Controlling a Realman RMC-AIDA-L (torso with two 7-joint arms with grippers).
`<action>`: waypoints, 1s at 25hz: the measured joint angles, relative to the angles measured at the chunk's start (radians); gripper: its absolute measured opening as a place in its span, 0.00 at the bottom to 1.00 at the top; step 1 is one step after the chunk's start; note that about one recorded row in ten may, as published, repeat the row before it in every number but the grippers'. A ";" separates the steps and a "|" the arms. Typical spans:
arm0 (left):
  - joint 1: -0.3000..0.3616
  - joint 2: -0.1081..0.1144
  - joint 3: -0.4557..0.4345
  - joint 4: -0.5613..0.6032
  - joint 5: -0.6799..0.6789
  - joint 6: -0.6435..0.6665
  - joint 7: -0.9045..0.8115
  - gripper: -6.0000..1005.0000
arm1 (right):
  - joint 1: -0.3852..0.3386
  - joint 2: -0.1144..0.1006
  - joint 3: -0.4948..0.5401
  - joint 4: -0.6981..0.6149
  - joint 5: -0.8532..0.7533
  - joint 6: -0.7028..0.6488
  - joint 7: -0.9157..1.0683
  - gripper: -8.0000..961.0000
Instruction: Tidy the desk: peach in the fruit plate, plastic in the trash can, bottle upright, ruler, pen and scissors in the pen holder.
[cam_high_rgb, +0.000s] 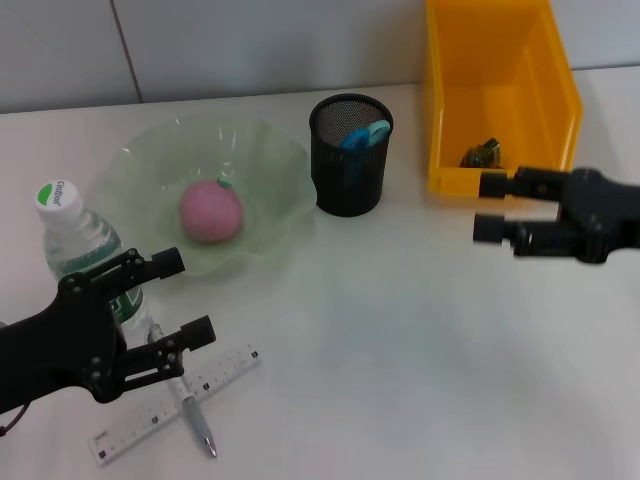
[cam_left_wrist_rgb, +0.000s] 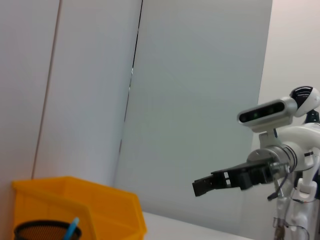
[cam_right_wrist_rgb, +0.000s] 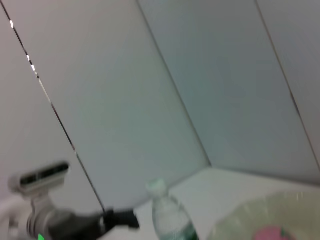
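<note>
— So where does everything sit on the table (cam_high_rgb: 400, 340)?

— Toward the far edge, left of middle, the fruit plate (cam_high_rgb: 270, 160) holds the peach (cam_high_rgb: 211, 211). Just right of it stands the pen holder (cam_high_rgb: 349, 165), with the blue handles of the scissors (cam_high_rgb: 364, 135) poking out of its top. At the far right corner is the trash can (cam_high_rgb: 445, 110), with a small crumpled piece, probably the plastic (cam_high_rgb: 481, 154), lying on its floor.

— And the bottle?

— The bottle (cam_high_rgb: 70, 240) stands upright near the left edge, cap up, beside the plate.

— What is left lying flat?

— The ruler (cam_high_rgb: 215, 377) and the pen (cam_high_rgb: 197, 422), crossed over each other near the front left corner.

— The arms?

— The left gripper (cam_high_rgb: 180, 300) hangs over the ruler and pen, just in front of the bottle, fingers spread wide and empty. The right gripper (cam_high_rgb: 488, 207) hovers in front of the trash can near the right edge, also parted with nothing between its fingers.
</note>
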 joint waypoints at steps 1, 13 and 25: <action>-0.002 0.000 0.000 0.002 0.005 -0.002 -0.012 0.83 | -0.003 0.004 0.001 0.011 -0.009 0.002 -0.030 0.80; -0.054 -0.004 0.005 0.190 0.190 -0.013 -0.259 0.83 | 0.019 -0.001 0.001 0.010 -0.275 -0.084 -0.121 0.85; -0.120 -0.004 0.213 0.552 0.330 -0.020 -0.690 0.83 | 0.055 0.002 0.016 -0.003 -0.355 -0.049 -0.111 0.85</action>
